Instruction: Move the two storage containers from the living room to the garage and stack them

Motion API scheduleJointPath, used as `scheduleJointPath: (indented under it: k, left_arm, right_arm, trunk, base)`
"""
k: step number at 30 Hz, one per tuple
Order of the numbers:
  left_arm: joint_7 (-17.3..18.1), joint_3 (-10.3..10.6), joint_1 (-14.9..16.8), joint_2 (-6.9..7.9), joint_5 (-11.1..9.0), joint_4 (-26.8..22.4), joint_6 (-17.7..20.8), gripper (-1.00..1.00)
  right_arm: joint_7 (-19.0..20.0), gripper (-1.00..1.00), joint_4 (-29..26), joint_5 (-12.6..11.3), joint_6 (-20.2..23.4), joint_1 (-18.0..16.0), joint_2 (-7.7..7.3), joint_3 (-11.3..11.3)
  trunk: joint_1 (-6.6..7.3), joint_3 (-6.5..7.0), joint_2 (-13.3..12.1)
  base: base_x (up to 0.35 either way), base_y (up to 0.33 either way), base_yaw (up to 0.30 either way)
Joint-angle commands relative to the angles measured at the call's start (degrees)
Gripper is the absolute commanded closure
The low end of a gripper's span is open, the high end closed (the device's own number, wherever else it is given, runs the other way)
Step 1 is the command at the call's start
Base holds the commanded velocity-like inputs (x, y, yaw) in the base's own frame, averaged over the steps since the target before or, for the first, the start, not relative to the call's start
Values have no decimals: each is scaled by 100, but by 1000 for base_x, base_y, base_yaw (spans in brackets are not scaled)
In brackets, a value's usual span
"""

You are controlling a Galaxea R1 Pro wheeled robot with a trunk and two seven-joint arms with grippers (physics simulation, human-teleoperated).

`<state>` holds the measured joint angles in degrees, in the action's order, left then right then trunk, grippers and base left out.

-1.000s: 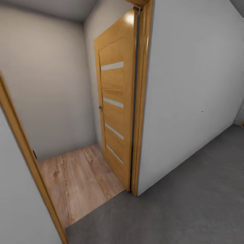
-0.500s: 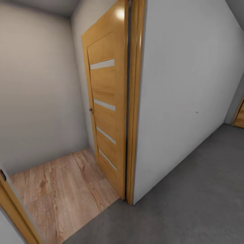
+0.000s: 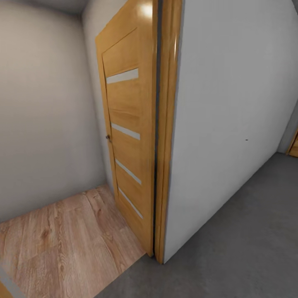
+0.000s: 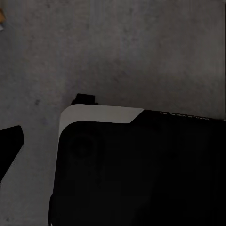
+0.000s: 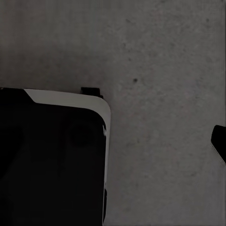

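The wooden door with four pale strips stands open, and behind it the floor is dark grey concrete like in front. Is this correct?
Not quite. In the head view the wooden door stands open, but the floor behind it is light wood plank; only the floor in front is dark grey concrete.

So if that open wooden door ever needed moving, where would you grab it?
Probably the small knob near the free edge of the wooden door, far from the hinge side at the door frame. Come from the wood plank floor side, since the slatted face turns that way. The knob is too small to judge its shape, so the thin free edge is a fallback.
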<state>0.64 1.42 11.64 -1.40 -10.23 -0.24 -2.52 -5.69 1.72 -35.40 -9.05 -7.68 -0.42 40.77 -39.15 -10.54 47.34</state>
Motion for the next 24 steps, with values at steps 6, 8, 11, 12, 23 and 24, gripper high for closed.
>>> scheduleJointPath:
  k: [6,8,11,12,23,24]
  left_arm:
    - [7,17,5,-1,-49,7,-20,-100]
    - [7,17,5,-1,-49,7,-20,-100]
    - [7,16,5,-1,-49,7,-20,-100]
    - [7,16,5,-1,-49,7,-20,-100]
    - [7,16,5,-1,-49,7,-20,-100]
    - [7,16,5,-1,-49,7,-20,-100]
  right_arm:
    - [-2,-100,13,-37,-19,-5,8,38]
    - [-2,-100,13,-37,-18,-5,21,37]
    - [-2,-100,13,-37,-16,-5,38,37]
    - [-2,-100,13,-39,-14,-5,46,37]
    - [2,-100,14,-37,-17,-5,58,36]
    - [4,-100,13,-39,-18,-5,59,36]
  trunk:
    - [-4,-8,5]
    - [-4,-8,5]
    - [-4,-8,5]
    - [-4,-8,5]
    - [-4,-8,5]
    - [-4,-8,5]
  base:
    - [322,0,0]
    - [322,0,0]
    - [322,0,0]
    - [322,0,0]
    - [322,0,0]
    - [321,0,0]
